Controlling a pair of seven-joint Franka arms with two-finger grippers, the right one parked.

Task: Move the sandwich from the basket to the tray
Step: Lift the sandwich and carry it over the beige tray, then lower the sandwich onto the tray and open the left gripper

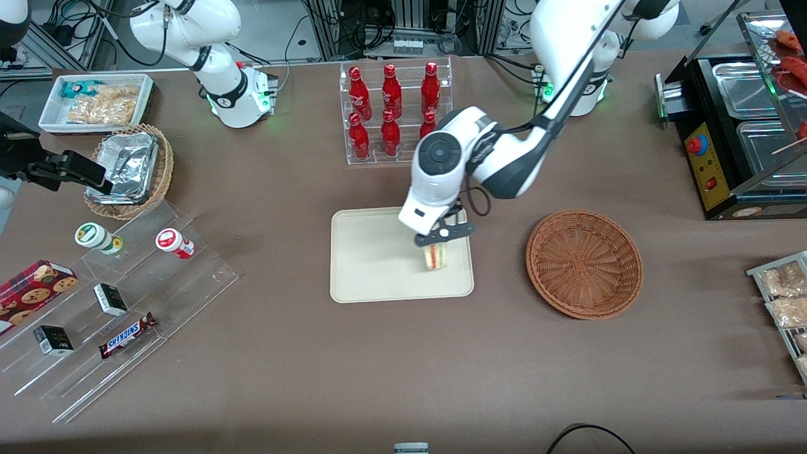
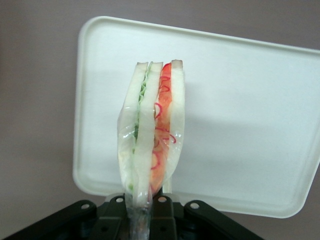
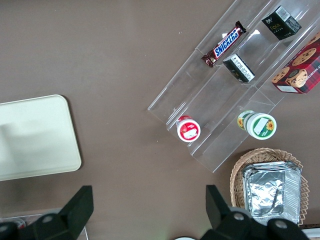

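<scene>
A brown counter [image 1: 315, 391] filled nearly the whole scene, its surface matte and evenly lit, with only soft shadows. Along its edge farthest from the front camera stood metal framing [image 1: 416, 25] hung with black cables [image 1: 75, 19] over a pale grey floor [image 1: 277, 25]. Toward the working arm's end, a black warming cabinet [image 1: 731, 132] with steel pans and a glass cover sat on the counter. Toward the parked arm's end, clear acrylic stepped shelves [image 1: 126, 302] rested on it. A clear acrylic rack [image 1: 394, 113] stood near the middle.
</scene>
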